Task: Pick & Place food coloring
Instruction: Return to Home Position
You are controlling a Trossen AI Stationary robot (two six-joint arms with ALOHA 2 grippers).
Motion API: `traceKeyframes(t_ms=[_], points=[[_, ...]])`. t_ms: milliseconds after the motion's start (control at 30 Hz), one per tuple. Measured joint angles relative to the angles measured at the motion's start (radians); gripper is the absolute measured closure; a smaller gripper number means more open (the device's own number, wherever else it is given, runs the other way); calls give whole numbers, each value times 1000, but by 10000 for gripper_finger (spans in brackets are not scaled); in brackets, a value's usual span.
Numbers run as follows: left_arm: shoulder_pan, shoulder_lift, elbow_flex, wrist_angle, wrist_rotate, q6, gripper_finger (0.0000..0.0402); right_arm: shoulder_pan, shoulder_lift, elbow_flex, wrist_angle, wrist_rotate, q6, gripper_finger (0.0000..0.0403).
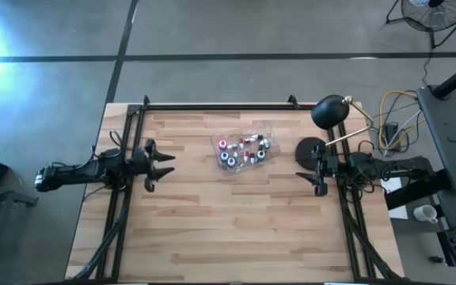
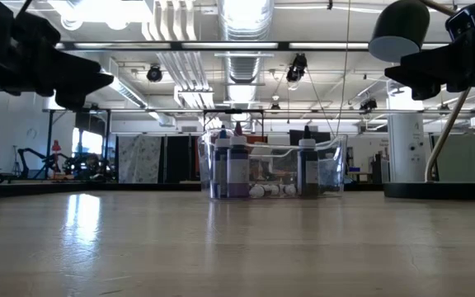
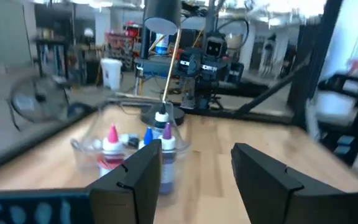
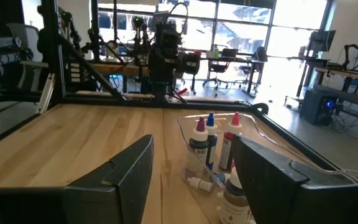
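Several small food coloring bottles (image 1: 242, 150) sit inside a clear plastic tub (image 1: 264, 127) at the table's middle, toward the far side. Some stand upright (image 2: 237, 165), others lie on the tub's floor (image 2: 270, 190). My left gripper (image 1: 167, 164) hovers open at the table's left side, pointing level at the tub, nothing between its fingers (image 3: 138, 177). My right gripper (image 1: 301, 179) hovers open at the table's right side, pointing level toward the left, also with nothing between its fingers (image 4: 120, 177). In the right wrist view the bottles (image 4: 211, 146) show in the tub.
A black desk lamp (image 1: 331, 112) stands on its round base (image 1: 309, 150) at the table's far right, close to my right gripper. A black frame (image 1: 212, 107) runs along the far edge and both sides. Bare wood (image 1: 236, 229) fills the near half.
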Motion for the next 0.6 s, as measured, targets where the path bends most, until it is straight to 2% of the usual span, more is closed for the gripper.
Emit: traceKeyframes(t_ms=[167, 600], points=[[0, 16, 0, -1, 9, 142, 232, 0, 0, 0, 0, 0, 0, 193], [0, 21, 0, 1, 9, 131, 232, 0, 0, 0, 0, 0, 0, 193]])
